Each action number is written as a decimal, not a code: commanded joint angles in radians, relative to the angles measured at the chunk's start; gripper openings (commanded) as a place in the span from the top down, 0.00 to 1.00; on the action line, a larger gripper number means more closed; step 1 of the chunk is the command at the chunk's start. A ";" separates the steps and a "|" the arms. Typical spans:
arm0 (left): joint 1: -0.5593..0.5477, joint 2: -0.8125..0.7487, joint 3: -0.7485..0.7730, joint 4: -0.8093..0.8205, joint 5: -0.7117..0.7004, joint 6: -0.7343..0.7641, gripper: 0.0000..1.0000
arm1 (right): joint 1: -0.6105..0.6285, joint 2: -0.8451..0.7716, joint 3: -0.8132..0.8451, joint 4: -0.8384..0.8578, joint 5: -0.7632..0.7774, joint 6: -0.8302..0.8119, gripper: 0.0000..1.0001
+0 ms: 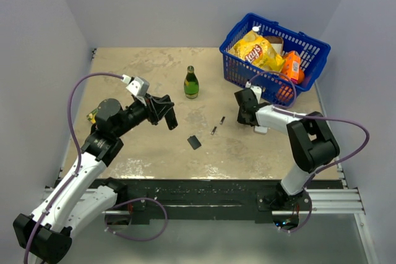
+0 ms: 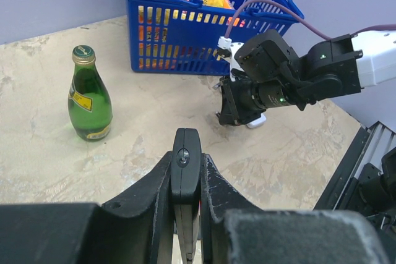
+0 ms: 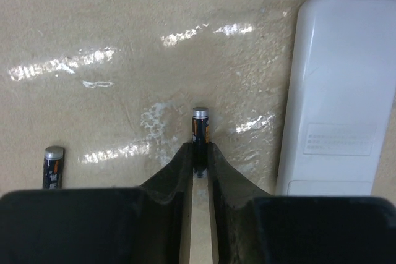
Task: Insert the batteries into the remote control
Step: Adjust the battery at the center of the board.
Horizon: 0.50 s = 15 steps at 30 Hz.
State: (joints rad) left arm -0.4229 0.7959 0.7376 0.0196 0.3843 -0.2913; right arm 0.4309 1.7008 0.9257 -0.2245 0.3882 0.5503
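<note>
At the centre of the right wrist view, the right gripper (image 3: pixel 199 151) pinches one battery (image 3: pixel 199 127) by its near end; so shallow a hold could let it pivot or slip on lifting; low in the left wrist view, the left gripper (image 2: pixel 187 161) clamps the remote control (image 2: pixel 185 143).

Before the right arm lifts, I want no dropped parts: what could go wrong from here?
1. The right gripper pinches the battery at its fingertips only, so it may slip or pivot out.
2. The white device lies close beside that grip and could get nudged.
3. The left gripper clamps the slim remote; pressing a battery in might twist it.
</note>
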 commanded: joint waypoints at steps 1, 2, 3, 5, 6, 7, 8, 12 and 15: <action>-0.008 -0.006 0.019 0.032 -0.005 0.020 1.00 | -0.001 -0.066 -0.037 -0.010 -0.067 0.000 0.87; -0.008 -0.006 0.019 0.033 -0.005 0.020 1.00 | -0.001 -0.075 -0.042 -0.010 -0.077 -0.001 0.88; -0.008 -0.007 0.019 0.033 -0.004 0.020 1.00 | 0.000 -0.091 -0.047 -0.012 -0.084 -0.006 0.88; -0.008 -0.009 0.019 0.034 -0.004 0.020 1.00 | 0.005 -0.104 -0.054 -0.021 -0.089 -0.013 0.87; -0.010 -0.009 0.019 0.034 -0.004 0.020 1.00 | 0.003 -0.107 -0.054 -0.027 -0.088 -0.018 0.86; -0.010 -0.007 0.019 0.034 -0.004 0.018 1.00 | 0.005 -0.109 -0.053 -0.033 -0.080 -0.026 0.84; -0.010 -0.009 0.019 0.036 -0.004 0.018 1.00 | 0.006 -0.107 -0.051 -0.041 -0.077 -0.027 0.82; -0.011 -0.009 0.017 0.036 -0.002 0.017 1.00 | 0.005 -0.092 -0.045 -0.052 -0.064 -0.036 0.77; -0.011 -0.007 0.017 0.034 -0.004 0.017 1.00 | 0.006 -0.079 -0.048 -0.045 -0.081 -0.038 0.76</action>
State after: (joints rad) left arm -0.4278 0.7959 0.7376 0.0200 0.3843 -0.2913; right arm 0.4316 1.6218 0.8753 -0.2649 0.3191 0.5285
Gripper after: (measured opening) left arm 0.204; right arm 0.233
